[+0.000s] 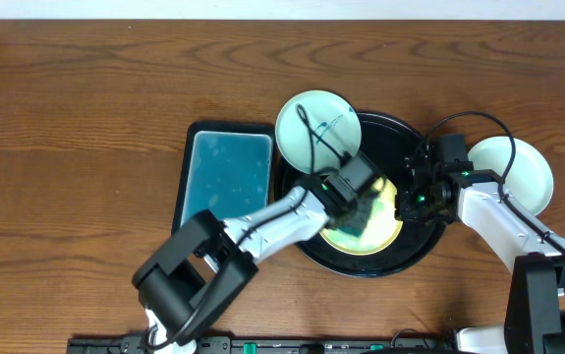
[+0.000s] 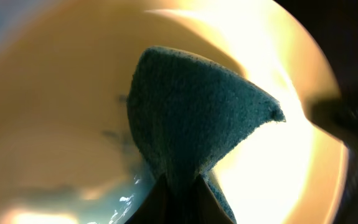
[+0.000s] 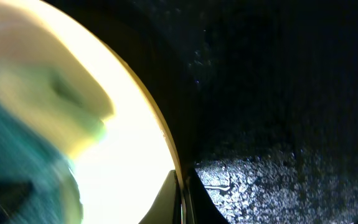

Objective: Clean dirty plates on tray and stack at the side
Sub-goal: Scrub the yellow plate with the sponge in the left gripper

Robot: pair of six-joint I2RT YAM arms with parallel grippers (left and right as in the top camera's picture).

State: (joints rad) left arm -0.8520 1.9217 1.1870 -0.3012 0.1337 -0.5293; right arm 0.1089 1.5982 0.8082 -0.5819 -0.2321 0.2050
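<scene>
Left tool (image 1: 353,197) clamped on teal sponge (image 2: 191,112), pressed to yellow plate (image 1: 388,228) on tray (image 1: 380,133); right tool (image 1: 422,202) pinching its rim. One pale plate (image 1: 518,167) aside on tabletop (image 1: 85,118), seemingly done; scribbled plate (image 1: 313,123) left.

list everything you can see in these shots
table: one, brown wood, under everything
basin: one, teal with black rim, left of the tray
tray: one, black, round, centre
yellow plate: one, yellow, on the tray
scribbled plate: one, mint-white, overlapping the tray's upper left rim
plain plate: one, mint-white, right of the tray
sponge: one, teal, on the yellow plate
left gripper: one, shut on sponge
right gripper: one, shut on the yellow plate's rim
</scene>
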